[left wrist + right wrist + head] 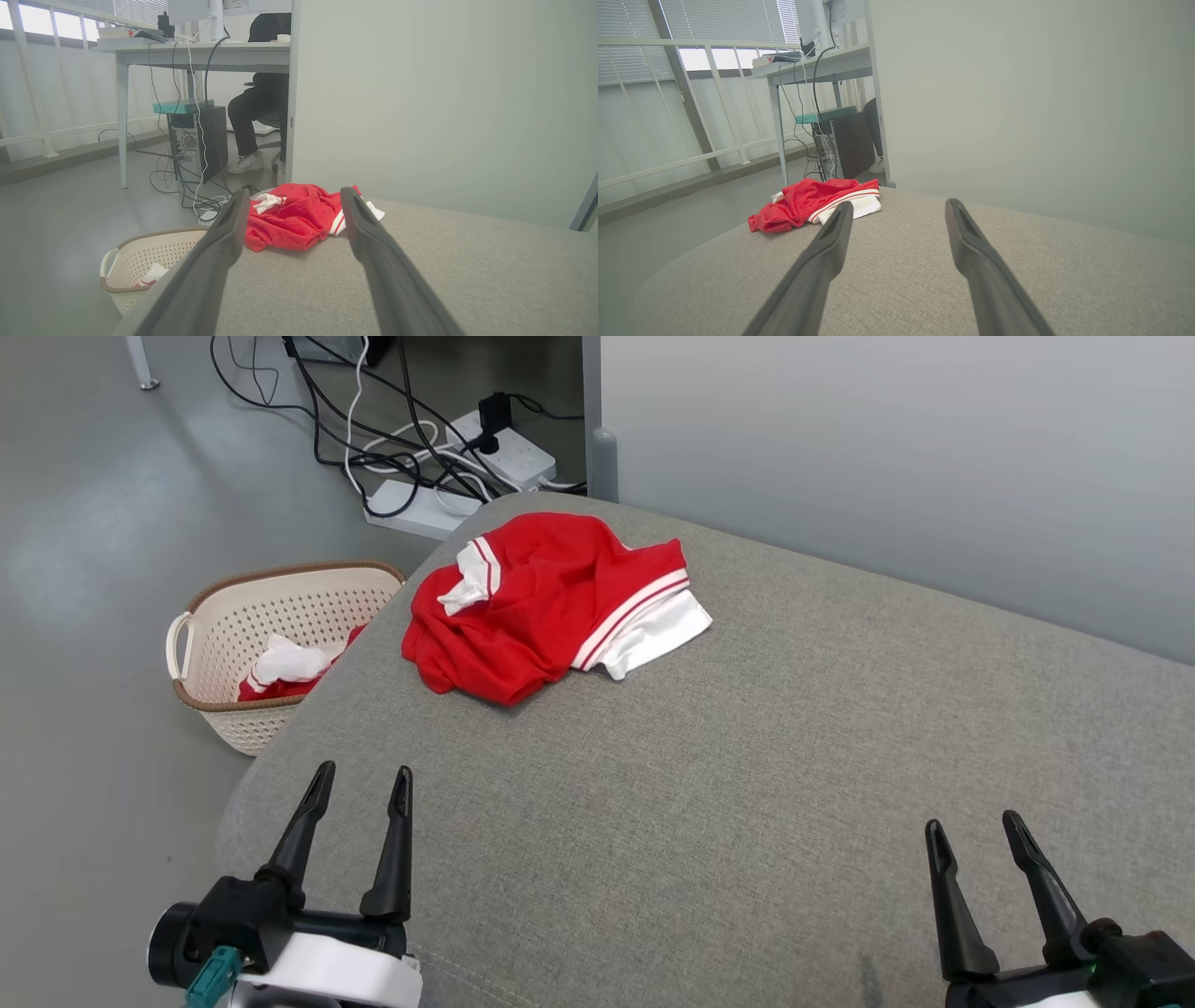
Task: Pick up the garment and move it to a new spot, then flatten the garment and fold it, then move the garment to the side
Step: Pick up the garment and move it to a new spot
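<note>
A crumpled red garment [532, 602] with white trim lies in a heap on the far left part of the grey padded surface [747, 784]. The left wrist view has the garment [294, 217] straight ahead between the fingers, and the right wrist view has the garment [808, 203] ahead to the left. My left gripper [364, 782] hovers open over the near left edge, well short of the cloth, with nothing between its fingers. Over the near right, my right gripper [976, 829] is open and empty too.
A cream laundry basket [233, 644] holding red and white cloth stands on the floor left of the surface. Power strips and cables [448, 457] lie on the floor behind. A grey partition [887, 457] runs along the far side. A seated person's legs [254, 126] show under a desk.
</note>
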{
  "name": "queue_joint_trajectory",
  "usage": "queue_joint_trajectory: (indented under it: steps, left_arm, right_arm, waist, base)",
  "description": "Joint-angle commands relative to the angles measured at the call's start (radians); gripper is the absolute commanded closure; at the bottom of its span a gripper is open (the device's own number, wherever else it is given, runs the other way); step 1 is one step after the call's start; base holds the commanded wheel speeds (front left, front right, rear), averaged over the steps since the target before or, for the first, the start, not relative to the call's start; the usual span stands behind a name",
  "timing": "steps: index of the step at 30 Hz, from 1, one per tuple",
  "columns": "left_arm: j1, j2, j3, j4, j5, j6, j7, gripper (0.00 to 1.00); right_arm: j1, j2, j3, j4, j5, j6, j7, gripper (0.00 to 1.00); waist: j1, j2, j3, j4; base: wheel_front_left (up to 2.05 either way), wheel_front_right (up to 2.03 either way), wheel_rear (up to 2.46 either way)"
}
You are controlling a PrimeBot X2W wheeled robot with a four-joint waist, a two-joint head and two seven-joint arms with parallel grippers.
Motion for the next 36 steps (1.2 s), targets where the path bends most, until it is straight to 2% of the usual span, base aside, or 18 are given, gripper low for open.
queue_joint_trajectory:
  steps: [1, 9, 16, 23, 31, 36]
  left_arm:
    - [-0.055, 0.003, 0.027, -0.026, -0.01, 0.01, -0.009, 0.0]
    - [-0.187, 0.003, -0.002, 0.017, -0.047, 0.026, -0.009, 0.0]
    - [-0.366, 0.003, -0.016, 0.15, -0.114, 0.055, -0.009, 0.0]
    - [-0.565, 0.003, -0.038, 0.355, -0.163, 0.067, -0.009, 0.0]
    - [-0.81, 0.003, -0.054, 0.671, -0.187, 0.119, -0.003, 0.0]
    - [-0.934, 0.005, -0.059, 0.867, -0.19, 0.111, 0.022, 0.0]
  right_arm:
    - [-0.03, -0.012, 0.022, -0.032, -0.012, 0.001, -0.006, 0.0]
    - [-0.058, -0.018, 0.024, -0.03, -0.035, 0.001, -0.006, 0.0]
    - [-0.1, -0.047, 0.025, -0.042, -0.047, 0.001, -0.006, 0.0]
    - [-0.144, -0.067, 0.024, -0.057, -0.05, 0.001, -0.006, 0.0]
    - [-0.193, -0.078, 0.033, -0.063, -0.042, 0.001, -0.006, 0.0]
    - [-0.21, -0.081, 0.035, -0.066, -0.036, 0.001, -0.006, 0.0]
  waist:
    - [0.0, 0.0, 0.015, -0.006]
    - [0.0, 0.0, 0.083, -0.033]
    - [0.0, 0.0, 0.166, -0.087]
    - [0.0, 0.0, 0.252, -0.147]
    - [0.0, 0.0, 0.321, -0.199]
    - [0.0, 0.0, 0.354, -0.229]
  base:
    - [0.0, 0.0, 0.0]
    - [0.0, 0.0, 0.0]
    - [0.0, 0.0, 0.0]
    - [0.0, 0.0, 0.0]
    - [0.0, 0.0, 0.0]
    - [0.0, 0.0, 0.0]
